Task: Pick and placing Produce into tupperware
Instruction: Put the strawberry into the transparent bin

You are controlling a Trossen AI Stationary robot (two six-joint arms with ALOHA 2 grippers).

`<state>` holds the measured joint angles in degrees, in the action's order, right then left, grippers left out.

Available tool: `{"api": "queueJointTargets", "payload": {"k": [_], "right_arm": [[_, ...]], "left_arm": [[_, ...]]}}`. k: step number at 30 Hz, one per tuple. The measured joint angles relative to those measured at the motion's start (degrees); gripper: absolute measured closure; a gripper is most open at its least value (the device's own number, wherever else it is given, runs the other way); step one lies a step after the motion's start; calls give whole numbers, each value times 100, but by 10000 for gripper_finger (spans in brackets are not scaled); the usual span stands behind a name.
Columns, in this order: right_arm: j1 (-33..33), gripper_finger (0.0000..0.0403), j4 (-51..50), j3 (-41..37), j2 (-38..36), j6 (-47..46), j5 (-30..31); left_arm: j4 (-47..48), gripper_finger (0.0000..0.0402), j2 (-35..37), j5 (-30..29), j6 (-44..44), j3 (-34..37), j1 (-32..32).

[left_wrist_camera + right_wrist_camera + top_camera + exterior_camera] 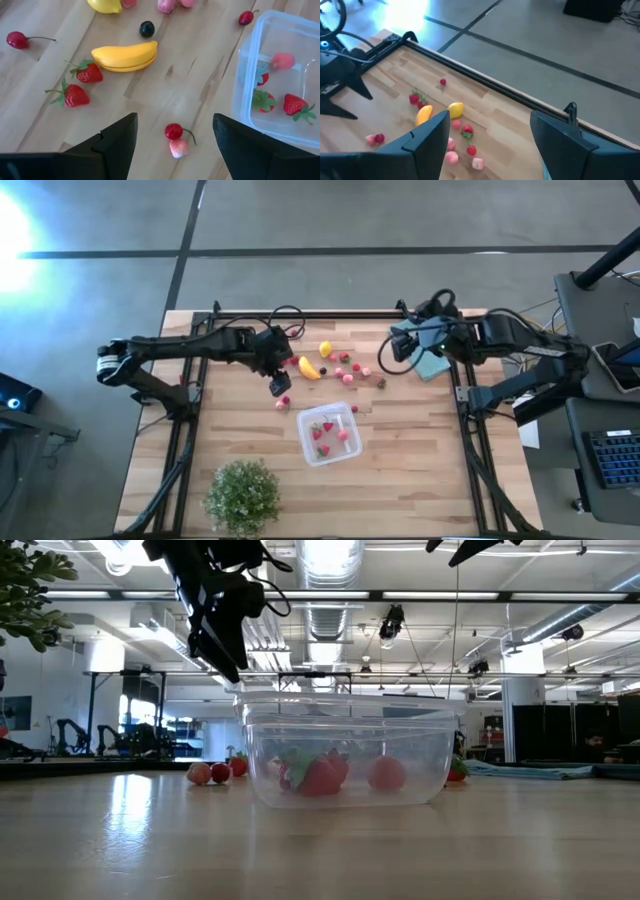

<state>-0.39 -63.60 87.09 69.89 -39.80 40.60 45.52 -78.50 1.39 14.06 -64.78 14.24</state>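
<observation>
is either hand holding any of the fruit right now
No. The left hand hangs open above a cherry, and the right hand is open too, holding nothing.

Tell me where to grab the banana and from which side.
Take the banana across its thick middle, coming straight down from above. It lies flat on the table with open wood along both long sides, so the left tool should close across its short width.

Wooden table carries tupperware, scattered produce, plant, cloth.
</observation>
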Motion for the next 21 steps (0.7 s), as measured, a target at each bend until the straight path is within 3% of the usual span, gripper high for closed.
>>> {"api": "queueJointTargets", "payload": {"k": [21], "right_arm": [[-366, 136, 541, 0, 790, -19, -45]], "left_arm": [[-526, 157, 66, -68, -933, 836, 11]]}}
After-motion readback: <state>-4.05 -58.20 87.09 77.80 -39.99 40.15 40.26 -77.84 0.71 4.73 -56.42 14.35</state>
